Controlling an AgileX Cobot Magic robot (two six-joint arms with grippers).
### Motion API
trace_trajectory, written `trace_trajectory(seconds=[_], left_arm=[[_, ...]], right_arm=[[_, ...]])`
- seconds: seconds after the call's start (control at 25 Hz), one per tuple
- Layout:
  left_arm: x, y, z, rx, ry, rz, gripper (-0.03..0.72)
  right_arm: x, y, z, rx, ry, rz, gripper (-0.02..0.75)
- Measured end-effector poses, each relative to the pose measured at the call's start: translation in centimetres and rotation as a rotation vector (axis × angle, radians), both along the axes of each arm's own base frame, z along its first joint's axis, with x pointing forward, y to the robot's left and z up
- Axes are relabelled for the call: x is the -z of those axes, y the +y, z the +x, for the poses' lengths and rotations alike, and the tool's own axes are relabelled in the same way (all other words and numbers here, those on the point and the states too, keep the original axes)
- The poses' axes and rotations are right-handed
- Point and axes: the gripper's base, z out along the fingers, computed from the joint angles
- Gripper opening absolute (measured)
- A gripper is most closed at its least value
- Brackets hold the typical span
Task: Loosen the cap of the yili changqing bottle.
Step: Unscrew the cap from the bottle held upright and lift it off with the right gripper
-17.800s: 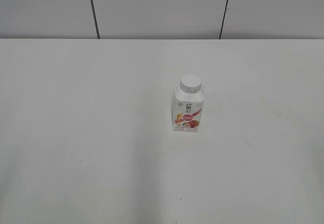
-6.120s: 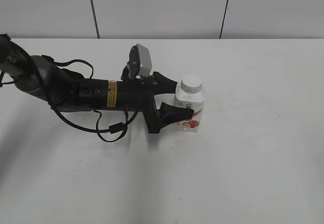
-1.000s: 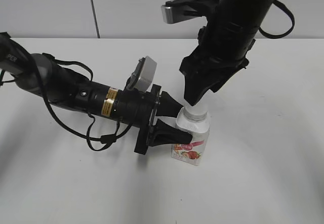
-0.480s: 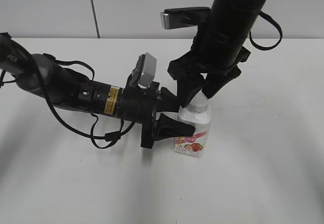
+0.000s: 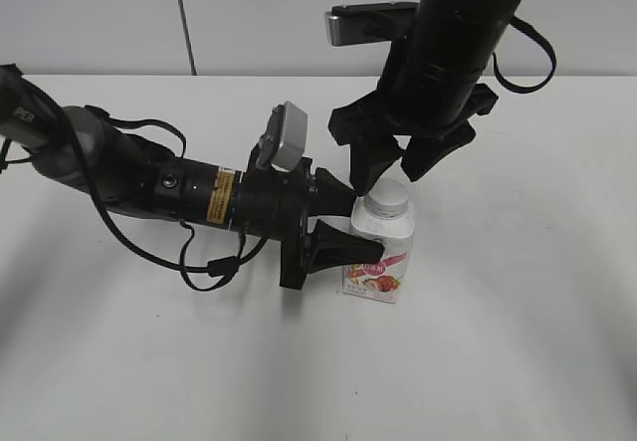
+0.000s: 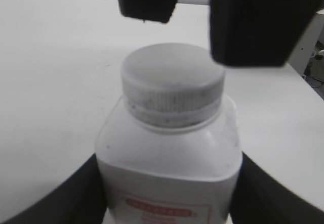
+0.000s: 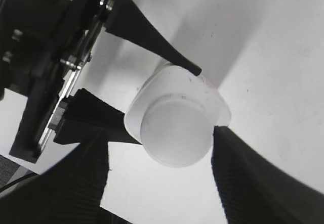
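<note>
My left gripper (image 5: 350,224) clamped the body of the yili changqing bottle (image 5: 379,254), which stood upright on the white table (image 5: 518,312) near its middle. My right gripper (image 5: 394,169) hung spread wide just above the cap (image 5: 387,195), touching nothing.

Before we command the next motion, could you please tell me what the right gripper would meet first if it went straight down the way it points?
Most likely the small round white ribbed plastic cap, which sits below the open right gripper; depth is uncertain.
</note>
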Motion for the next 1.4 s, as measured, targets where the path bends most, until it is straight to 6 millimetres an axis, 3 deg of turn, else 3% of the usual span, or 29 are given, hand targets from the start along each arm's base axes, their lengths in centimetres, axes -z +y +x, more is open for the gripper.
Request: trace_trajectory(seconds=[1.04,1.28,1.4], left_arm=[[0.0,0.0,0.4,-0.023,-0.064,-0.007,0.415],[0.0,0.0,0.4,-0.024,-0.064,-0.007,0.415],[0.0,0.2,0.5,-0.029,-0.065,-0.008,0.415]], right_arm=[[2.4,0.2,1.1,0.026,0.006,-0.051,0.498],[2.4,0.1,0.9,0.022,0.025,-0.062,0.406],[2.4,0.1,0.9,0.023,0.028,-0.060,0.398]])
